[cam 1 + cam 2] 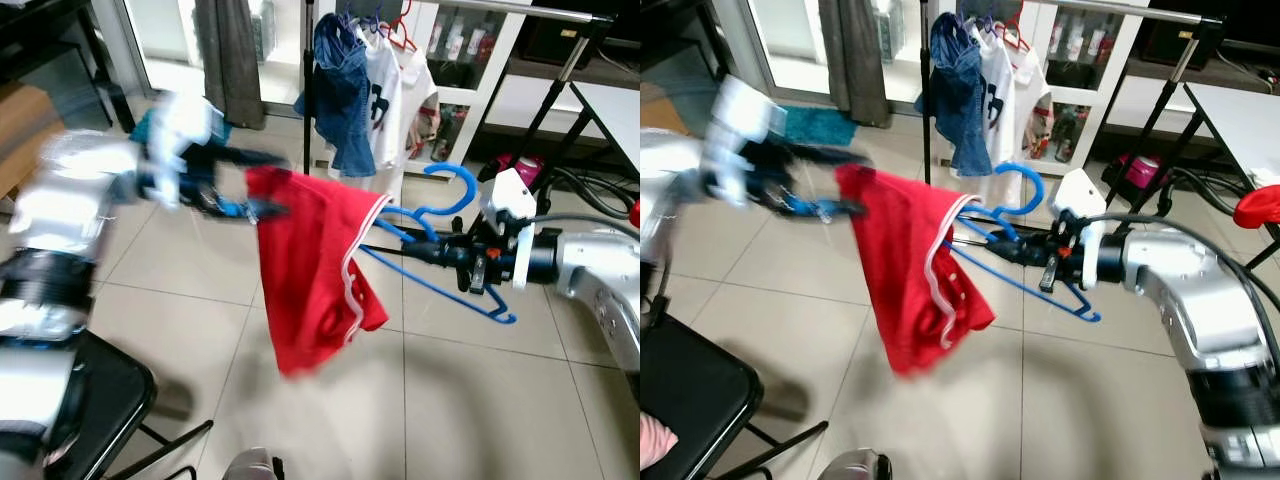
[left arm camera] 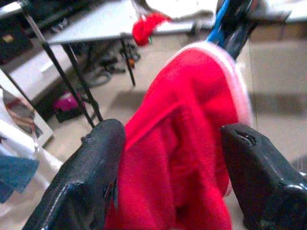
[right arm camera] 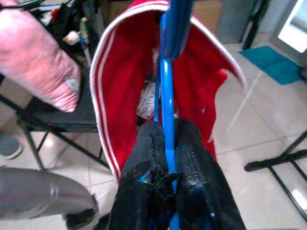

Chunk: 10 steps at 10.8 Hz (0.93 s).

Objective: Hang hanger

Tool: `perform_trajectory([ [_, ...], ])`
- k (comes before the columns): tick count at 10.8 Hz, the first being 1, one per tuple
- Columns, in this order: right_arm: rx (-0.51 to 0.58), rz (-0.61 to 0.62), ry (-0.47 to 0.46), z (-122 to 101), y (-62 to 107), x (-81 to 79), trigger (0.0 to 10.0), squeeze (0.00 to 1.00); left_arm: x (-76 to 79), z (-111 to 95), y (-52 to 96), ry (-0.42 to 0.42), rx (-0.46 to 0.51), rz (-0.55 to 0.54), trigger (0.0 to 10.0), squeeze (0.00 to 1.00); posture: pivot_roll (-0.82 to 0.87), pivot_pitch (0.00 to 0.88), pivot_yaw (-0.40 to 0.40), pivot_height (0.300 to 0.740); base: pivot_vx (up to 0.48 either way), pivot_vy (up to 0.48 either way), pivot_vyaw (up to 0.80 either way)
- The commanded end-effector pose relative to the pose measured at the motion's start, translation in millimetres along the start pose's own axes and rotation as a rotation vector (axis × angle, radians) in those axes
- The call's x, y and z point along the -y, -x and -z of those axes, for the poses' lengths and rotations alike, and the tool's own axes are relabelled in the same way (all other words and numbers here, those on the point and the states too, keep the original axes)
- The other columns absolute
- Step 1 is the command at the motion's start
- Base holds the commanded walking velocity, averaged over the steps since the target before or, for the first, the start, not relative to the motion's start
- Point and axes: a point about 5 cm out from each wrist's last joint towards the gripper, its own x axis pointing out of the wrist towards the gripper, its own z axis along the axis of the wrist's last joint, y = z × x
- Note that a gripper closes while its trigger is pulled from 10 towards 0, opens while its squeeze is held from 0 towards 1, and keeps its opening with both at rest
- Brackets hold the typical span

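The blue hanger is in mid-air above the tiled floor, held roughly level, its hook curling upward near the right tool. That tool's two black fingers are clamped tight on one of the hanger's thin blue bars, as the right wrist view shows plainly. A red garment with a white-striped edge is partly drawn over the hanger's far end and droops below it in a loose bunch, so it looks only half threaded on, not sitting squarely.

The left tool is at the garment's other upper edge. It is blurred in the head views; in the left wrist view its fingers stand apart with red cloth between them, so it reads as open around the fabric and I cannot tell whether it grips.

Beyond them, a clothes rail on a black stand already carries a blue denim piece and a white shirt on their own hangers. The blue hanger is well apart from that rail.

By my judgement the task is in its middle: hanger and garment are joined but untidy, and still left are seating the garment properly, carrying it to the rail, and setting the hook over the bar.
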Motion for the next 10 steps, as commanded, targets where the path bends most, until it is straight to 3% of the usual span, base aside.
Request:
perform_trajectory([
  [1,0.013,-0.019,0.044,-9.7,2.2,-6.4,10.0,0.00,-4.0,-3.7,-5.8,-0.040,-0.049,0.051,10.0,0.00,0.03,0.000,0.016,0.740,0.000,0.000,0.00],
  [3,-0.013,-0.052,0.064,-11.4,3.6,-14.0,10.0,0.00,-11.9,-11.5,-13.9,-0.029,-0.049,0.112,10.0,0.00,0.02,0.000,0.026,0.740,0.000,0.000,0.00],
  [6,-0.031,-0.118,0.072,-11.5,1.5,-24.3,10.0,0.00,-5.3,-11.9,-36.6,0.060,-0.061,0.285,10.0,0.00,0.03,0.000,0.035,0.740,0.000,0.000,0.00],
  [7,-0.033,-0.123,0.073,-11.6,0.1,-25.3,10.0,0.00,-4.1,-9.2,-40.9,0.090,-0.063,0.304,0.0,0.00,0.02,0.000,0.037,0.740,0.000,0.000,0.00],
  [9,-0.036,-0.131,0.072,-10.9,-0.5,-27.1,10.0,0.00,-0.1,-6.7,-40.8,0.174,-0.084,0.347,0.0,0.00,0.02,0.000,0.043,0.740,0.000,0.000,0.00],
  [10,-0.038,-0.132,0.071,-10.4,-0.4,-27.0,10.0,0.00,-0.1,-5.2,-39.3,0.172,-0.113,0.351,0.0,0.00,0.03,0.000,0.043,0.740,0.000,0.000,0.00],
])
